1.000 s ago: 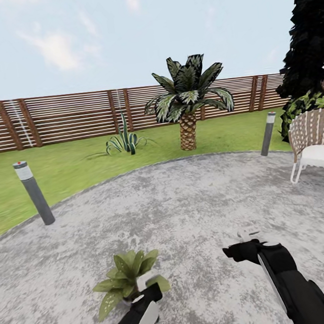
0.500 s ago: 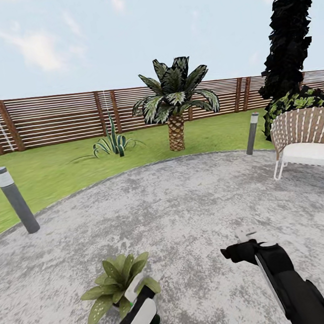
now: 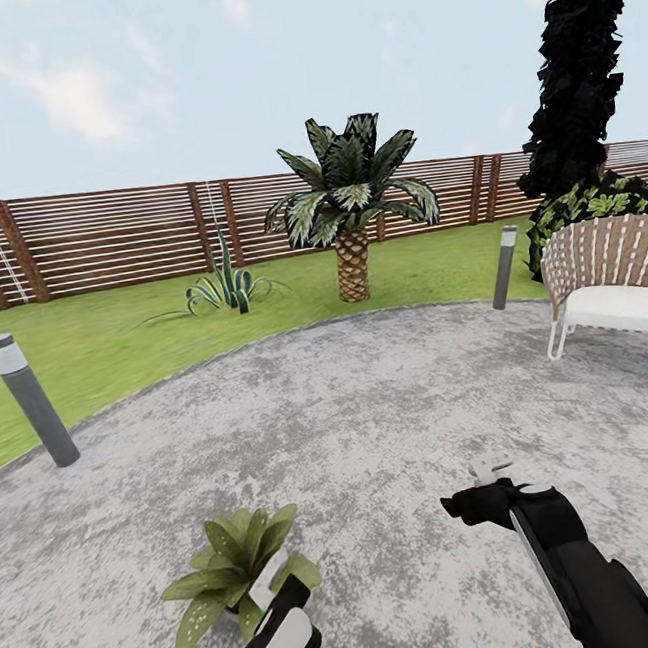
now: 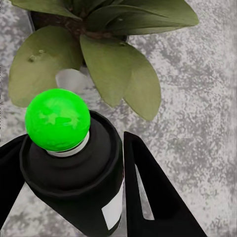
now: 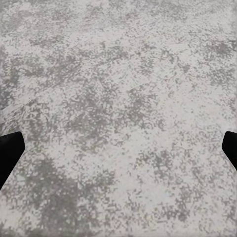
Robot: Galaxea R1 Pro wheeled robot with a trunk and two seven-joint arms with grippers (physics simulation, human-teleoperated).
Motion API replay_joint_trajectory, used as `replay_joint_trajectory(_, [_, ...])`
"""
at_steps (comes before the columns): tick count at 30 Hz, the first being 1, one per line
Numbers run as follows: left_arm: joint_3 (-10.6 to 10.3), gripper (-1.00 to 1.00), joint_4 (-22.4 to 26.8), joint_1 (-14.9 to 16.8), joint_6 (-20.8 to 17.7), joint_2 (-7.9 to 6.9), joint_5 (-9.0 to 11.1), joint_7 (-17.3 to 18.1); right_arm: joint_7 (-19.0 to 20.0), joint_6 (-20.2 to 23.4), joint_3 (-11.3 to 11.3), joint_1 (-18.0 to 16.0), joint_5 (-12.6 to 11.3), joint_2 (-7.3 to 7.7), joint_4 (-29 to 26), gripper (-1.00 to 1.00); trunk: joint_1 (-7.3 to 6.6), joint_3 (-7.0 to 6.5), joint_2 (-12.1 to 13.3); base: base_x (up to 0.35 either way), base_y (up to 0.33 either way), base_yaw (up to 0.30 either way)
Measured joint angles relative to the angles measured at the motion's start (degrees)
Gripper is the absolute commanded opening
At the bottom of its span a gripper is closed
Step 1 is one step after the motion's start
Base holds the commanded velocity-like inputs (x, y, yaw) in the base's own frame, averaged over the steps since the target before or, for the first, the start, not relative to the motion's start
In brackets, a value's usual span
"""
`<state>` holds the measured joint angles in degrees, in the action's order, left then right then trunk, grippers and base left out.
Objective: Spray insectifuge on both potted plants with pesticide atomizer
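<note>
My left gripper [image 4: 74, 145] is shut on the pesticide atomizer [image 4: 79, 182], a black bottle with a white label patch and a round bright-green top. It is held just above a potted plant [image 4: 106, 59] with broad pale-speckled leaves. In the head view this potted plant [image 3: 231, 568] stands on the grey paving at lower left, with my left gripper [image 3: 283, 602] at its right side. My right gripper [image 3: 470, 502] hovers over bare paving at lower right. In the right wrist view the right gripper [image 5: 118, 153] is open, its fingertips far apart over the stone.
The paved circle [image 3: 374, 409] is ringed by lawn [image 3: 114, 338] and a slatted fence [image 3: 103, 238]. A grey bollard [image 3: 29, 398] stands left, another bollard [image 3: 505, 265] right. A wicker bench [image 3: 612, 286] is far right; a palm [image 3: 349, 210] and a spiky agave [image 3: 224, 285] are behind.
The camera swung to the right a second ago, shifting the whole scene left. Since then my left arm has dipped slightly beside the plant; the right arm holds still.
</note>
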<state>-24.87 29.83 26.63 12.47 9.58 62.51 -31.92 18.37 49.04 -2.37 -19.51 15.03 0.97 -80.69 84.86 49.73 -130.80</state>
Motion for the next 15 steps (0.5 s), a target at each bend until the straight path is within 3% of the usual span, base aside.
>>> replay_joint_trajectory(9, [0.07, -1.00, -1.86, 0.00, -0.26, -0.36, -0.25, -2.38, -0.01, -0.01, 0.05, 0.00, 0.02, 0.00, 0.00, 1.00, 0.00, 0.00, 0.00, 0.000, 0.000, 0.000])
replay_joint_trajectory(11, [0.13, -1.00, 1.21, 0.01, -2.11, -0.89, -0.28, -4.00, 0.00, -0.02, 0.05, 0.00, 0.07, 0.00, 0.00, 1.00, 0.00, 0.00, 0.00, 0.000, 0.000, 0.000])
replay_joint_trajectory(15, [0.25, -1.00, 8.58, -0.12, -6.49, -3.34, -0.05, -7.90, -0.02, -0.06, 0.05, 0.00, 0.09, 0.00, 0.08, 1.00, 0.00, 0.00, 0.00, 0.000, 0.000, 0.000])
